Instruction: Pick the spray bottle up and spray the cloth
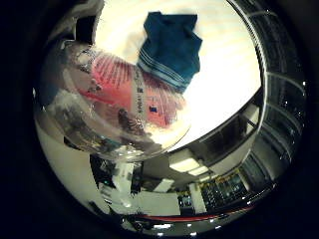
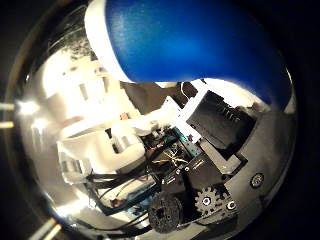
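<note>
Spray bottle (image 1: 114,107): I see it held close to the palm, hand (image 2: 200,150) curled around it. Blue cloth (image 1: 169,47): lying beyond it on the white worktop (image 1: 224,74).

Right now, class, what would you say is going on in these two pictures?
The robot hand has the spray bottle close against its palm. The bottle's clear body with a pink label fills much of one view, and its blue spray head fills the top of the other. The fingers sit beside the head, though whether they are curled round it is unclear. A blue cloth lies on the pale table beyond the bottle.
</note>
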